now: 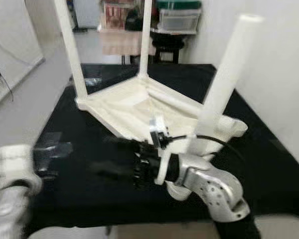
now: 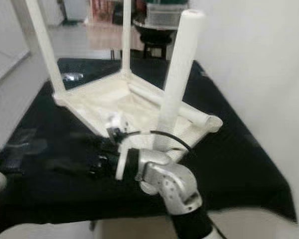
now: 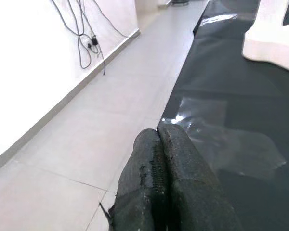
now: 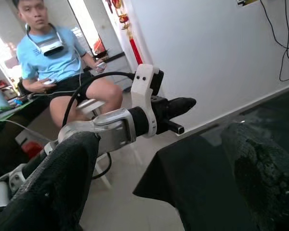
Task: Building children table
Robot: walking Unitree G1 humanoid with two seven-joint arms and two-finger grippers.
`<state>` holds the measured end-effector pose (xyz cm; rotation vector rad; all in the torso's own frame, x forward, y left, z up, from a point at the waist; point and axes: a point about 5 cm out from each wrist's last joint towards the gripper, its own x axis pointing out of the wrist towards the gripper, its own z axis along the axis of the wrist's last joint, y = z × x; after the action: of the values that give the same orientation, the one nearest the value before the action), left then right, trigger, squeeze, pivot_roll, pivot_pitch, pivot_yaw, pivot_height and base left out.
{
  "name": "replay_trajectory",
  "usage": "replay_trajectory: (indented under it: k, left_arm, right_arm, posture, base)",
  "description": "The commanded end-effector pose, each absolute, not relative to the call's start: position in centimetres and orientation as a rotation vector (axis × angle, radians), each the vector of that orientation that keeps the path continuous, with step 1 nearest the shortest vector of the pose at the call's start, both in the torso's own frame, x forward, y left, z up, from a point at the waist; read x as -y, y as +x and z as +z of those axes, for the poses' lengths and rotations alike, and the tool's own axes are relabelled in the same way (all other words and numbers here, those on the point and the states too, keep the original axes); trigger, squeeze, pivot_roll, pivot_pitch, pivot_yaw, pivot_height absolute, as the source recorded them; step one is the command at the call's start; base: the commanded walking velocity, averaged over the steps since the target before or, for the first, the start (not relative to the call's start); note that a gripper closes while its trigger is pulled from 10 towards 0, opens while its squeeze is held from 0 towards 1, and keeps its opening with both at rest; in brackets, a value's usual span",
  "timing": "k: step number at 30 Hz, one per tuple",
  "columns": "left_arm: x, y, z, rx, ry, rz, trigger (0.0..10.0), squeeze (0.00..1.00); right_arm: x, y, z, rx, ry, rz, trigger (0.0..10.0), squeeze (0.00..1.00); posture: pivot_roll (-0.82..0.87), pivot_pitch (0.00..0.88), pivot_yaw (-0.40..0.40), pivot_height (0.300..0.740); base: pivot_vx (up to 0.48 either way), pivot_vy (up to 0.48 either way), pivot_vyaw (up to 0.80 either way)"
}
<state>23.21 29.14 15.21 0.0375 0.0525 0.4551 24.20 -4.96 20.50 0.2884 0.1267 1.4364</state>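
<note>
Black mat (image 1: 269, 164) covers most of the frame, from center down to the lower edge, grey floor (image 1: 35, 99) along its left. White children table (image 1: 139, 107) lies upside down on the mat, center of the frame, underside facing up. Three legs stand up from it: one upper left (image 1: 70, 50), one top center (image 1: 145, 37), one thick and blurred right of center (image 1: 229, 69), nearest the camera.

Right arm (image 1: 214, 186) comes in from lower right, silver elbow low in frame, reaching left. Right gripper (image 1: 114, 159) sits lower center, just in front of the table's near edge, over the mat; fingers spread wide apart in its wrist view, nothing between them.

Left gripper (image 3: 161, 159) low at the mat's left edge, fingers pressed together, empty. Left arm (image 1: 10, 189) blurred in the lower left corner.

Person (image 4: 62, 62) in a light blue shirt sits in the upper left of the right wrist view. Storage boxes (image 1: 178, 17) at top center, blurred.
</note>
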Motion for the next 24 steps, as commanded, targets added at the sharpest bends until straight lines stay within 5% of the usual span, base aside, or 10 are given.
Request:
replay_trajectory:
  k: [1, 7, 11, 13, 20, 24]
  left_arm:
    - [-28.4, 23.7, 14.8, -0.053, 0.011, 0.415, 10.0, 0.0]
    - [-26.0, 24.8, 14.9, -0.023, -0.01, 0.265, 10.0, 0.0]
    - [-25.3, 25.1, 14.9, -0.014, -0.005, 0.22, 10.0, 0.0]
    - [-23.2, 25.7, 14.8, -0.006, 0.045, 0.093, 10.0, 0.0]
    - [-20.3, 25.8, 14.3, -0.003, 0.038, -0.06, 10.0, 0.0]
    - [-19.2, 25.8, 14.3, 0.003, 0.047, -0.128, 10.0, 0.0]
  right_arm:
    - [7.4, 22.9, 18.1, -0.328, 0.207, 1.396, 10.0, 0.0]
    - [14.1, 20.7, 17.2, -0.528, 0.017, 1.283, 10.0, 0.0]
    - [15.2, 20.3, 17.6, -0.548, -0.022, 1.279, 10.0, 0.0]
    - [18.9, 19.1, 17.5, -0.665, -0.194, 1.223, 10.0, 0.0]
    - [22.8, 20.3, 18.4, -0.737, -0.397, 1.033, 10.0, 0.0]
    - [22.9, 21.7, 19.2, -0.656, -0.442, 0.964, 10.0, 0.0]
  posture:
    - [-0.03, 0.021, -0.012, 0.74]
    - [-0.08, 0.014, -0.011, 0.74]
    - [-0.08, 0.014, -0.011, 0.74]
    - [-0.11, 0.003, -0.016, 0.74]
    - [-0.13, 0.0, -0.008, 0.74]
    - [-0.13, 0.0, -0.004, 0.74]
  base:
    - [0.0, 0.0, 0.0]
    - [0.0, 0.0, 0.0]
    - [0.0, 0.0, 0.0]
    - [0.0, 0.0, 0.0]
    - [0.0, 0.0, 0.0]
    - [0.0, 0.0, 0.0]
